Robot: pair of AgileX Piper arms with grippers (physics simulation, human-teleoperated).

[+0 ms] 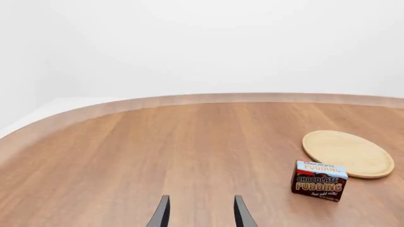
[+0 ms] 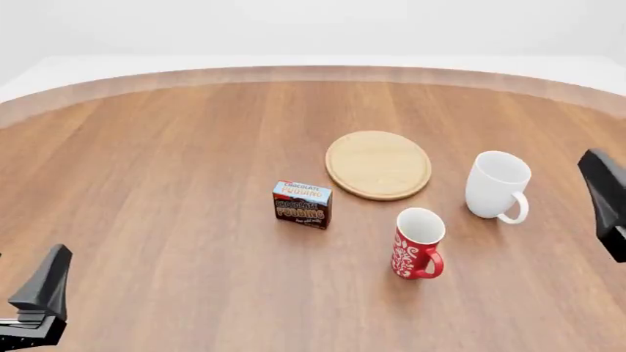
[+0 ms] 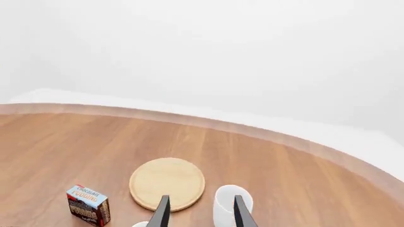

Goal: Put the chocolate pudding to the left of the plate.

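My left gripper [image 1: 200,213] shows only as two dark fingertips [image 1: 162,215] at six o'clock, spread apart with bare wood between them and nothing held. The brown table [image 1: 158,151] runs ahead to a curved pale edge, white beyond it. At about four o'clock stands the chocolate pudding [image 1: 319,180], upright, its lettered face toward me. Just behind it, toward three o'clock, lies the plate [image 1: 347,153], flat; whether the two touch I cannot tell.
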